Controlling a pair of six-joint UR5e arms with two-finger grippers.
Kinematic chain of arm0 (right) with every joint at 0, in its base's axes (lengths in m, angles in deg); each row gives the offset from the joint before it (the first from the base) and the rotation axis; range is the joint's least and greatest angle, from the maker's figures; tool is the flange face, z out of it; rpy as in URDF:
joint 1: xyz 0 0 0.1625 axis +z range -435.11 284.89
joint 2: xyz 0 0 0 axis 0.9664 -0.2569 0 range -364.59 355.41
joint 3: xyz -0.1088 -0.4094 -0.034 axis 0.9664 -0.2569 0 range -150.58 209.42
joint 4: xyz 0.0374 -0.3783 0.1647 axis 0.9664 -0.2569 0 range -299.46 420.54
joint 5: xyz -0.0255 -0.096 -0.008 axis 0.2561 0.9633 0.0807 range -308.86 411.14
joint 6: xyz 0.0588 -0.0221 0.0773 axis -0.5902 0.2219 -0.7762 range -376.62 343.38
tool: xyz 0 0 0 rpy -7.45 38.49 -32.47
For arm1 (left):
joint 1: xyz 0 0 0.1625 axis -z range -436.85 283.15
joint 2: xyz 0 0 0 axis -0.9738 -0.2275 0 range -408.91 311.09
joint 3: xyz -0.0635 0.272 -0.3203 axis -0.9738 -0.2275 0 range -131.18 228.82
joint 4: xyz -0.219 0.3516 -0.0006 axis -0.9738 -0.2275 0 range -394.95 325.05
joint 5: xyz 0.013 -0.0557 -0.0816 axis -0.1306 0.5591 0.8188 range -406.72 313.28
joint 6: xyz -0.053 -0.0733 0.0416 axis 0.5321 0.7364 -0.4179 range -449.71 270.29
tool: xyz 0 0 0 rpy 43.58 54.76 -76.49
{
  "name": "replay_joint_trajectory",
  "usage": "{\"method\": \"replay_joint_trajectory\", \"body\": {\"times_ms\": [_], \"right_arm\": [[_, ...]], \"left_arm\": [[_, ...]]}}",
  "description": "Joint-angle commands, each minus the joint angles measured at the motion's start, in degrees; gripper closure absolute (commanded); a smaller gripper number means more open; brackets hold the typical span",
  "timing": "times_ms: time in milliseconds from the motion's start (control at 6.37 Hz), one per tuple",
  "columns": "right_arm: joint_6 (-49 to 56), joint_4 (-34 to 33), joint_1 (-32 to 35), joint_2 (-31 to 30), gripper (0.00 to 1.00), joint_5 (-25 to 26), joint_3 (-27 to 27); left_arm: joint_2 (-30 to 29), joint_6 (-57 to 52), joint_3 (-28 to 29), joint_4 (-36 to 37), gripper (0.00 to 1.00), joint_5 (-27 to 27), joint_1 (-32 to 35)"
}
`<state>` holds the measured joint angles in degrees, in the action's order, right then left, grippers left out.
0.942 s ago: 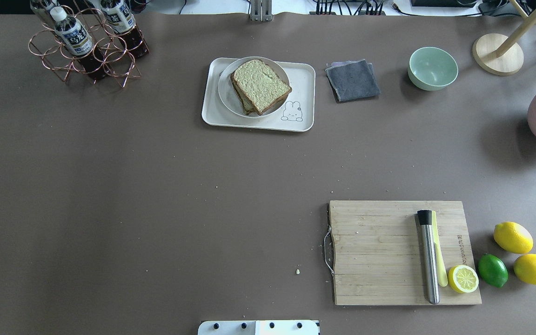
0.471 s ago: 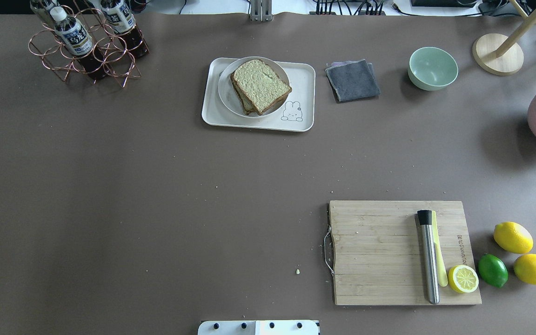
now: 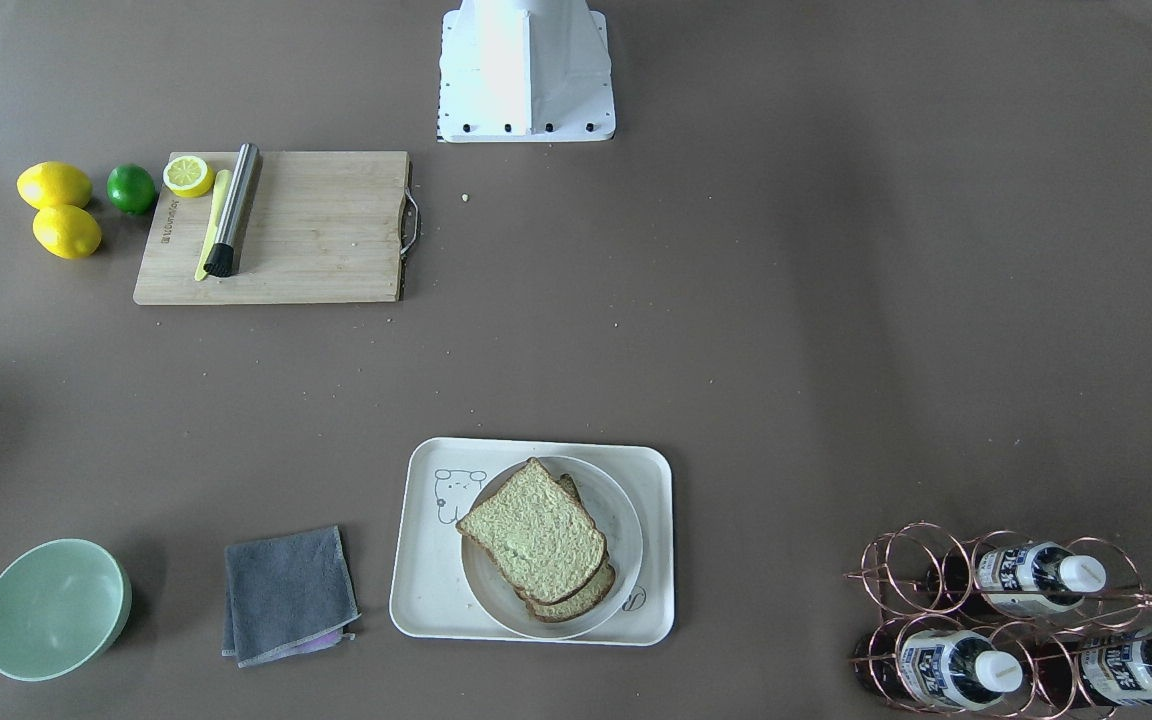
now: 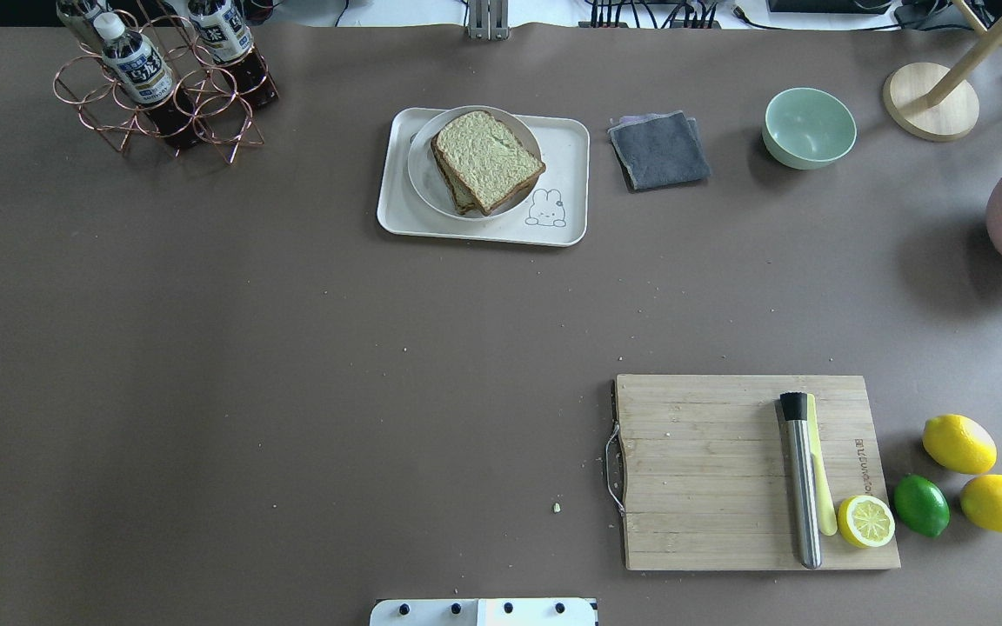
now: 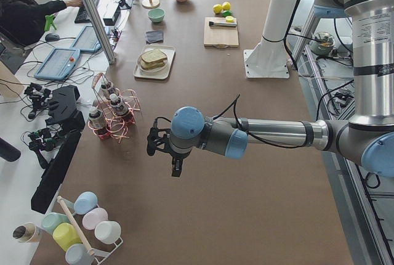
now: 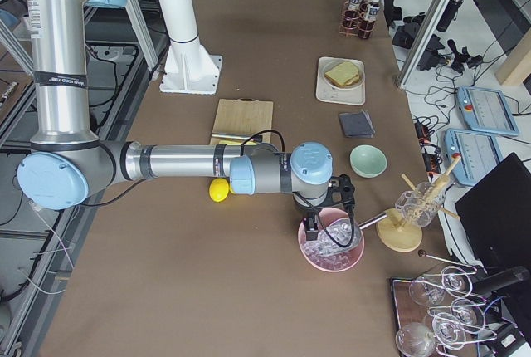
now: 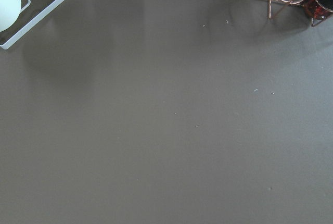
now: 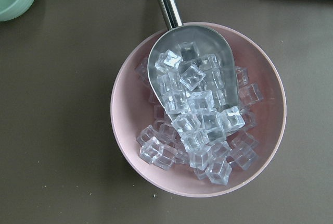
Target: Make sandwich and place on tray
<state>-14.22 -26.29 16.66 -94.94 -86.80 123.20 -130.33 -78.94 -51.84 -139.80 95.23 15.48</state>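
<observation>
The sandwich [image 4: 488, 161] is two stacked slices of speckled tan bread with dark crust; no egg shows. It lies on a round white plate [image 4: 421, 178] on the cream tray [image 4: 566, 143] at the table's far middle, also in the front-facing view [image 3: 536, 530]. Neither gripper shows in the overhead or front-facing views. The left gripper [image 5: 162, 154] hangs over the table's left end near the bottle rack, far from the tray. The right gripper [image 6: 330, 217] hangs over a pink bowl of ice [image 8: 197, 109]. Both are open.
A wooden cutting board [image 4: 710, 469] with a steel muddler [image 4: 801, 478] and half lemon [image 4: 866, 520] lies near right, with lemons and a lime beside it. A grey cloth [image 4: 659, 149] and green bowl [image 4: 809, 127] sit right of the tray. A copper bottle rack [image 4: 162, 87] stands far left.
</observation>
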Motion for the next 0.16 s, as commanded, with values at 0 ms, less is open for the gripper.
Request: {"method": "replay_joint_trajectory", "body": {"times_ms": [0], "right_arm": [[0.1,0.3,0.0,-0.5,0.00,0.0,0.0]], "left_arm": [[-0.1,0.0,-0.1,0.0,0.03,0.0,0.7]]}}
